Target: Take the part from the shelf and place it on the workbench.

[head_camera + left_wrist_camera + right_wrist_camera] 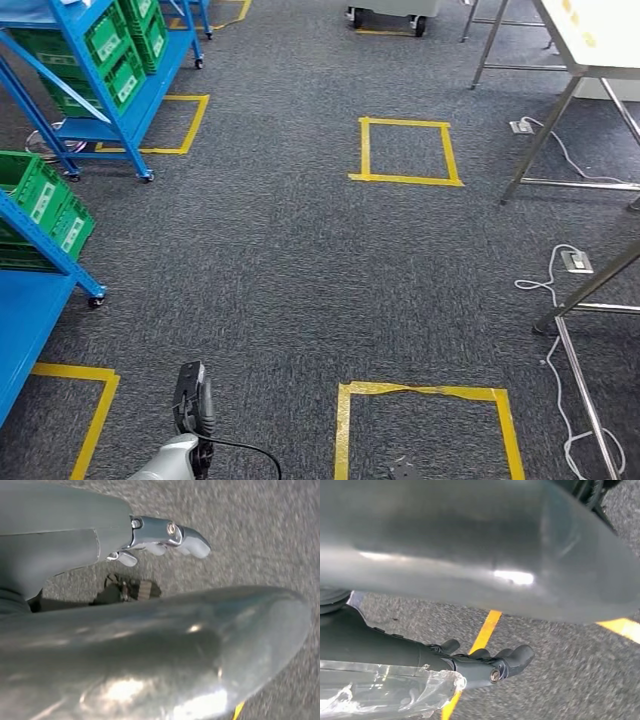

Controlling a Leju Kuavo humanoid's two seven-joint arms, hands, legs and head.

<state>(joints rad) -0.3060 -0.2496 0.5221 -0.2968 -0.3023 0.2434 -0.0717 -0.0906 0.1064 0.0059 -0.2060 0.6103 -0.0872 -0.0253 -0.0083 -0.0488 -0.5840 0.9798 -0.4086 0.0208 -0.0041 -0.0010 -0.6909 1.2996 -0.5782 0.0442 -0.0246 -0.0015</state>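
L hand (166, 537) seen w/ fingers extended, nothing held. R hand (486, 665) open, nothing held, over grey carpet (287, 250). Blue shelf (113, 90) w/ green bins upper left; workbench (596, 40) upper right.

Head view looks forward and down from high over grey carpet (287, 250) with yellow tape squares (406, 150); both wrist views sit close behind their hands, facing down at that same carpet (264, 535), the right sharing yellow tape (484, 635).
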